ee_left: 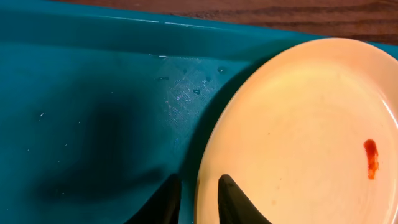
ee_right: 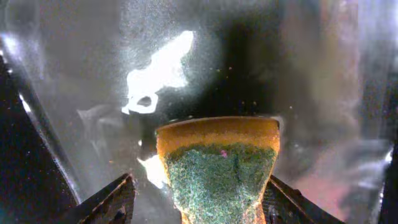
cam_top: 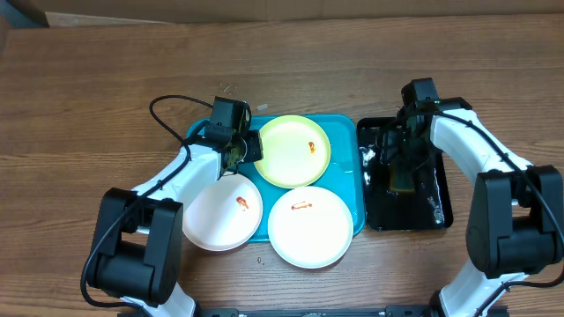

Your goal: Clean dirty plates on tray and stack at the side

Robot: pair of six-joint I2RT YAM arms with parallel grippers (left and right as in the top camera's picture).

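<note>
Right gripper (ee_right: 198, 208) is part open around a sponge (ee_right: 217, 158), yellow with a green scouring face, which stands loose between the two fingers. It sits low inside the black tray (cam_top: 441, 207), whose floor shines wet.

Left gripper (ee_left: 199, 202) is down in the turquoise tray (cam_top: 348, 132) with its fingers narrowly parted, one on each side of the left rim of the yellow-green plate (cam_top: 286, 154). Whether they actually press the rim cannot be told.

All three plates carry a small red smear. The yellow-green one lies at the back of the turquoise tray. The left white plate (cam_top: 216, 220) and the right white plate (cam_top: 310, 233) sit in front of it, both overhanging the tray's near edge.
</note>
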